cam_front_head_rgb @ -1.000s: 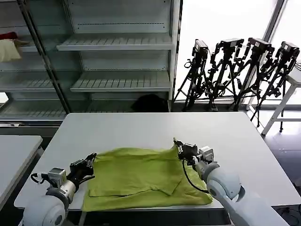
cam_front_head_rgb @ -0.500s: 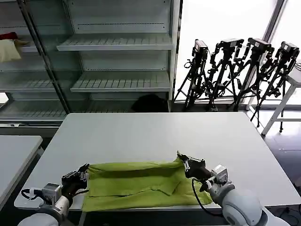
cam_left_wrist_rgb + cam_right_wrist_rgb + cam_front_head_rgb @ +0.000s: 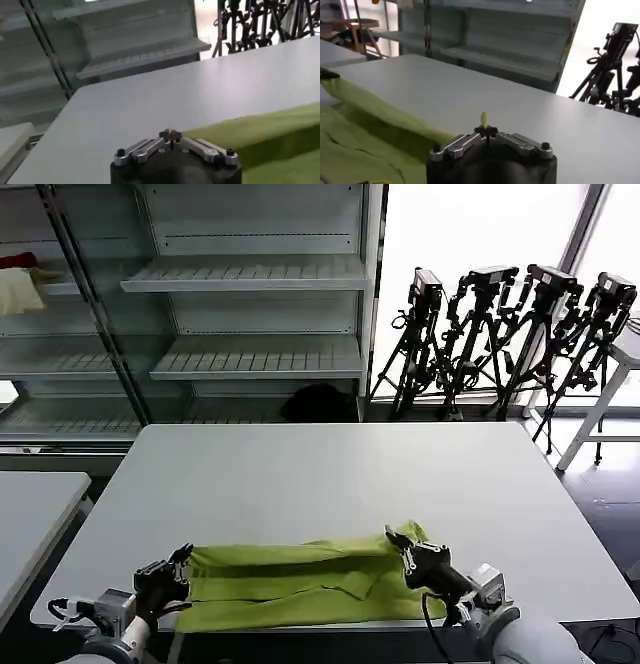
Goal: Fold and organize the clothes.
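Head view first: the lime T-shirt (image 3: 300, 584) lies on the near part of the white table (image 3: 320, 474), close to its front edge. It is folded into a long, low band whose long axis runs left to right across the table, parallel to that edge. The far edge of the band is lifted and doubled toward the robot, so a raised ridge runs between the two grippers. The left gripper (image 3: 180, 569) sits at the band's left end, its jaws closed on the cloth's corner. The right gripper (image 3: 402, 546) sits at the right end, jaws likewise pinched on the fabric, where a small peak of cloth stands up. Behind the table stand empty grey shelves (image 3: 250, 314) and, to the right, a row of black tripods (image 3: 510, 334). A cream and red bundle (image 3: 20, 284) rests on a shelf at far left.

Left wrist view: the left gripper (image 3: 171, 134) has its fingertips pressed together with a thin sliver of green cloth between them. The T-shirt (image 3: 265, 135) stretches away from the tips as a taut green strip over the table (image 3: 150, 105).

Right wrist view: the right gripper (image 3: 485, 131) has its jaws narrow, clamped on a small tuft of the T-shirt (image 3: 375, 115) that pokes up above the tips. From there the fabric runs off in a long fold across the table (image 3: 520, 105) toward the other end, with looser layers lying flat beside it.
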Tool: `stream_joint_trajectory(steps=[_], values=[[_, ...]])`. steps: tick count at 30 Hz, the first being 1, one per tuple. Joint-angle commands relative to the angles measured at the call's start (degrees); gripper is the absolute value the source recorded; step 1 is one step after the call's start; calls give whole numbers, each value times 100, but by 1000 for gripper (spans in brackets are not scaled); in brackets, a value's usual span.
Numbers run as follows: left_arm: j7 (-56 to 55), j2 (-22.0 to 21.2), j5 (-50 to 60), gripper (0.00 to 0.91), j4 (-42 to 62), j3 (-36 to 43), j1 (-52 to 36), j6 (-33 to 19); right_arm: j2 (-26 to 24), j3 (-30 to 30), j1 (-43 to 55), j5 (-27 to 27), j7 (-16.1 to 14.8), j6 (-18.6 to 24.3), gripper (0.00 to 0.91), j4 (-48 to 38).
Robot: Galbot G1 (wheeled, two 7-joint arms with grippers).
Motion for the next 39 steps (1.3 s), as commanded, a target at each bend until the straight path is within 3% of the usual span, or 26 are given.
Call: stream_joint_trajectory(steps=[1,19,39], values=[[12,-28,260,0,143,36,61,-3,-43,212,-583,-55,-4,45,0,179],[31,-112,418,0,141,150,206,-4,23,217,-822,-172,14,126,0,104],[40,-148,594,20,49,244,417,-1,142,173,-899,-230,310,97,0,52]])
